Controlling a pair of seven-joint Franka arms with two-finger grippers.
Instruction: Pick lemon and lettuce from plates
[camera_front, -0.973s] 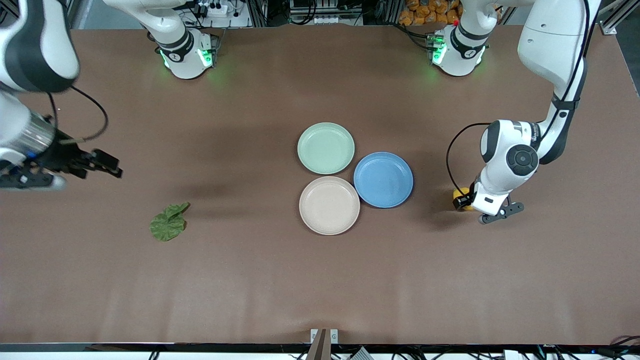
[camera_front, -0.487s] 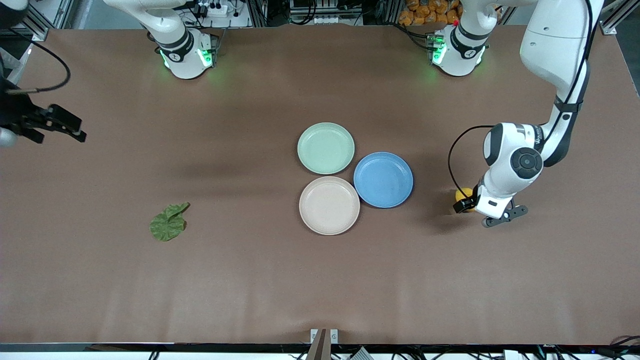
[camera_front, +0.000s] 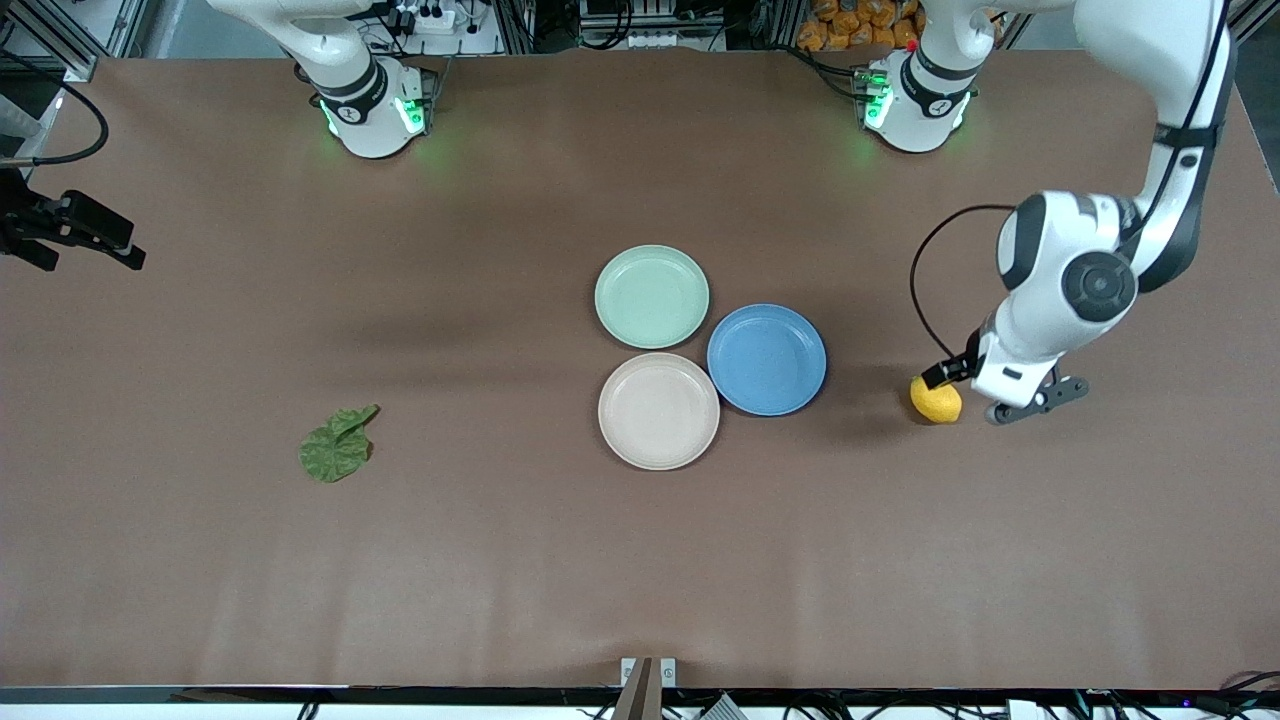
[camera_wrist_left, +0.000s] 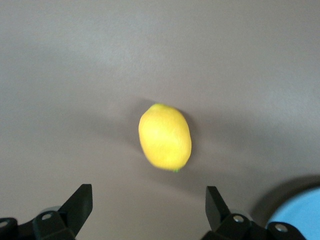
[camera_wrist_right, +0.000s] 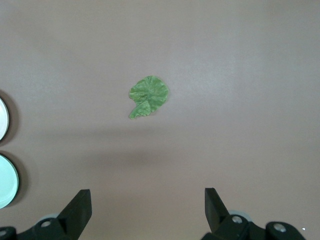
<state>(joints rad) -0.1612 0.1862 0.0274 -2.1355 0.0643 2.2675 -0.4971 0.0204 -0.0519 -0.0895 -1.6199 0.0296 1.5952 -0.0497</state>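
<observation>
The left gripper (camera_wrist_left: 146, 210) hangs with its fingers spread wide and empty over the lemon (camera_front: 936, 399), which lies on the table (camera_front: 500, 580) at 3 o'clock from the blue plate (camera_front: 767, 359). The right gripper (camera_wrist_right: 145, 210), also wide apart and empty, hangs high at the right arm's end of the table; the lettuce (camera_front: 337, 446) lies at 9 o'clock from the cream plate (camera_front: 658, 411), the mint plate (camera_front: 652, 296) at its 12.
</observation>
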